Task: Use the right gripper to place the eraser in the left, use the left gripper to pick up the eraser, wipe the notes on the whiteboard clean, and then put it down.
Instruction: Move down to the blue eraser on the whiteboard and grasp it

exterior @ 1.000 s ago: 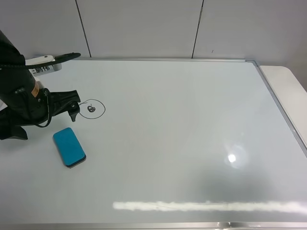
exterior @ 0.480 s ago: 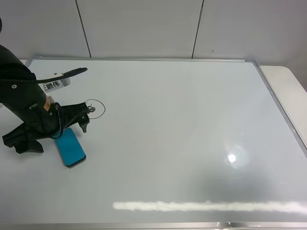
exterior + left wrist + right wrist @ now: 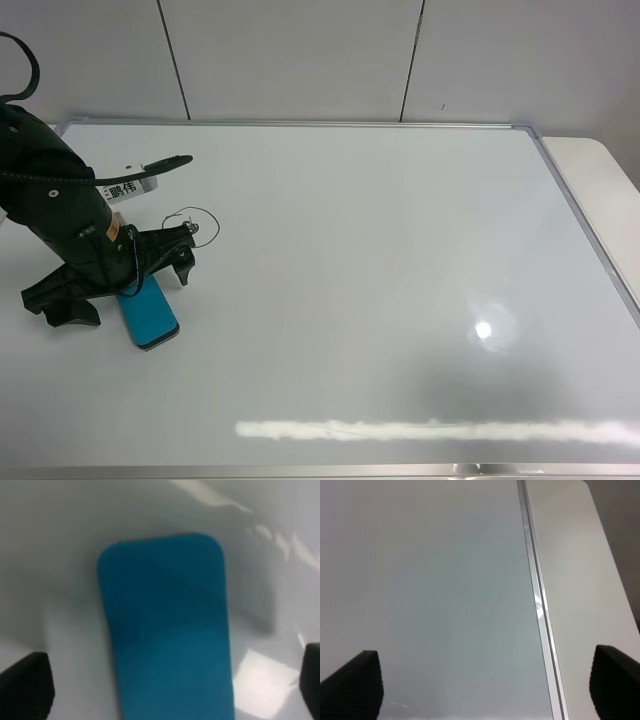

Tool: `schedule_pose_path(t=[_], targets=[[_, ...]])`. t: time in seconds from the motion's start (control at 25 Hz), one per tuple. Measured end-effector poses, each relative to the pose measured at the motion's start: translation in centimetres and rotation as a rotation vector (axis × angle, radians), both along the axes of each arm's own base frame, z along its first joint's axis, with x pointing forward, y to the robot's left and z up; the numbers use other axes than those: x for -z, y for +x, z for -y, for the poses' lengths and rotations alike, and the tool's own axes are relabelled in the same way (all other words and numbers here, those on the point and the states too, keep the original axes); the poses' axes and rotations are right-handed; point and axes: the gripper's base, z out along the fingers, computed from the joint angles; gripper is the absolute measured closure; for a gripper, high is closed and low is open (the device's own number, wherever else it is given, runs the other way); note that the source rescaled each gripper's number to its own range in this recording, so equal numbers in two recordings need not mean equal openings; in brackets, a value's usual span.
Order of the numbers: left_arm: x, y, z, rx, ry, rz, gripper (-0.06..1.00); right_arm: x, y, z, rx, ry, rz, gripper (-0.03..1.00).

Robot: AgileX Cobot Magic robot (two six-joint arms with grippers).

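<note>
A teal eraser (image 3: 150, 313) lies flat on the whiteboard (image 3: 380, 250) at the left. It fills the middle of the left wrist view (image 3: 167, 625). My left gripper (image 3: 155, 275) hangs over the eraser's far end, open, with its fingertips (image 3: 27, 685) on either side of the eraser and not touching it. The notes (image 3: 195, 228), a small black scribble inside a drawn ring, sit just beyond the gripper. My right gripper (image 3: 485, 685) is open and empty over the bare board near its right frame; it is out of the exterior view.
The board's metal frame (image 3: 535, 605) runs along the right side, with a white table surface (image 3: 600, 180) past it. A white name tag on a black cable (image 3: 140, 183) sticks out from the left arm. A grey panelled wall stands behind the board.
My left arm has come down over the eraser, with only a small move sideways. The eraser has not moved.
</note>
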Motion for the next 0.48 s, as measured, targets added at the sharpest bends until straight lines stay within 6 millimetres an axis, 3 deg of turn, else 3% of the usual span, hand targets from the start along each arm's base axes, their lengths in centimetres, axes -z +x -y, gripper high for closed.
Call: schedule_pose_path(t=[0.48], targets=[[0.06, 0.03, -0.04, 0.027, 0.02, 0.004, -0.06, 0.0, 0.0, 0.0, 0.0, 0.0, 0.0, 0.16]])
